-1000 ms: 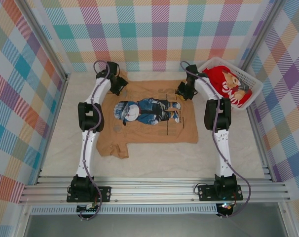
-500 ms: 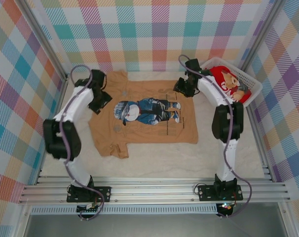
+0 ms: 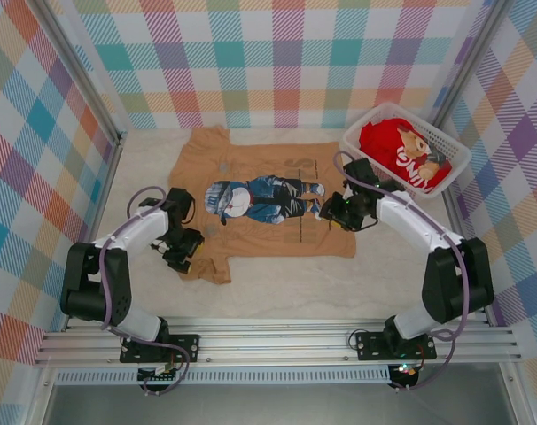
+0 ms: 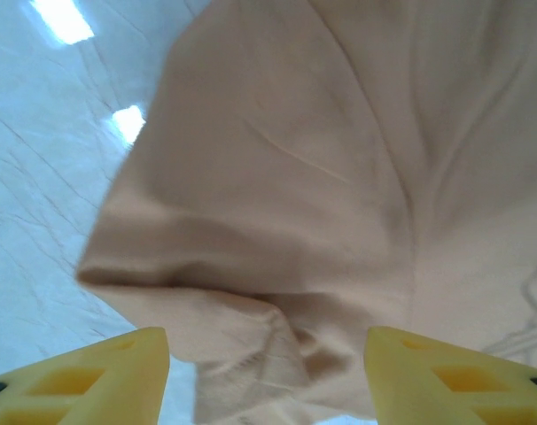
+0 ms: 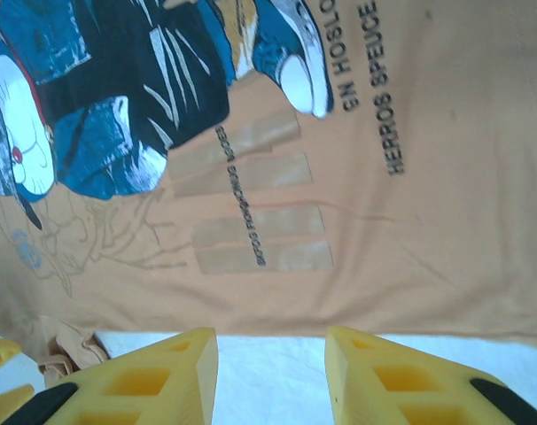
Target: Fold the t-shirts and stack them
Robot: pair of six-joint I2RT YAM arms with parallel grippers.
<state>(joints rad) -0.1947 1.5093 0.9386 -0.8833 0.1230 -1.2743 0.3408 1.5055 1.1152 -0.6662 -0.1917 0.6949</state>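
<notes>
The tan t-shirt lies spread flat in the middle of the table, blue cartoon print up. Its near-left sleeve is bunched. My left gripper is low at that sleeve. In the left wrist view its yellow fingers stand open on either side of the crumpled sleeve. My right gripper hovers over the shirt's right part, open. In the right wrist view nothing is between its fingers, and the shirt and its near edge are beyond them. The red t-shirt lies heaped in the basket.
The white plastic basket stands at the back right corner, close to my right arm's wrist. Checked walls close in the table on three sides, with metal rails along the left and right edges. Bare white table runs along the near side.
Both arms have swung from the shirt's far edge toward the near side. The left gripper went to the near-left sleeve. The far-left sleeve now lies spread out.
</notes>
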